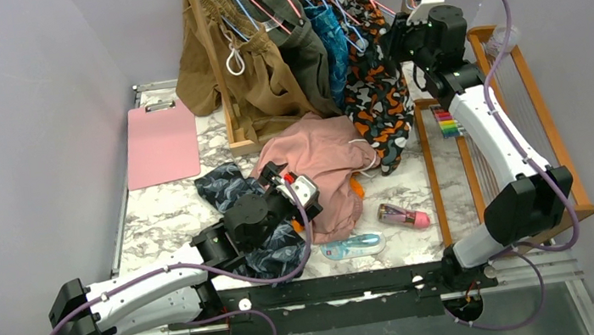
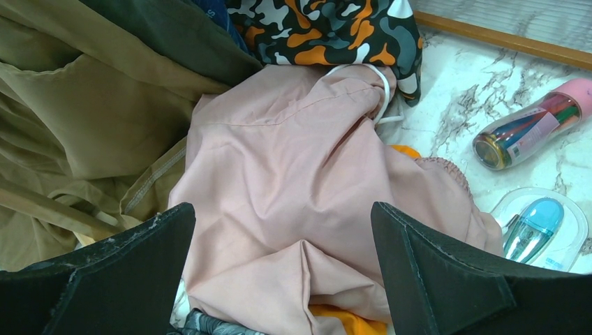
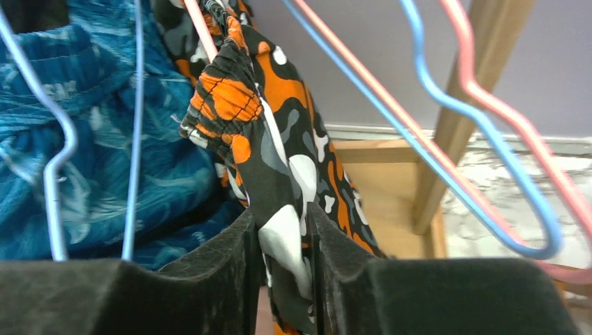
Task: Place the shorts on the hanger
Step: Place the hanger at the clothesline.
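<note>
Shorts: bunching on the hanger; right gripper pinching their fabric.
Left gripper: hovering wide open.
Risk: retreating before letting go, dragging them off the wire.

Lighting: even, diffuse, moderately bright; soft, faint shadows on the desk. Wrist views: left hand and right hand dark, slightly blurred at bottom edge.

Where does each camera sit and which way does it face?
Top external: above and behind the robot, looking down on the table; both arms show.
Left wrist: above the pink shorts, looking down; left gripper open.
Right wrist: beside the hanger, facing the camouflage shorts pinched in the right gripper.
Shared: all see the camouflage shorts.
</note>
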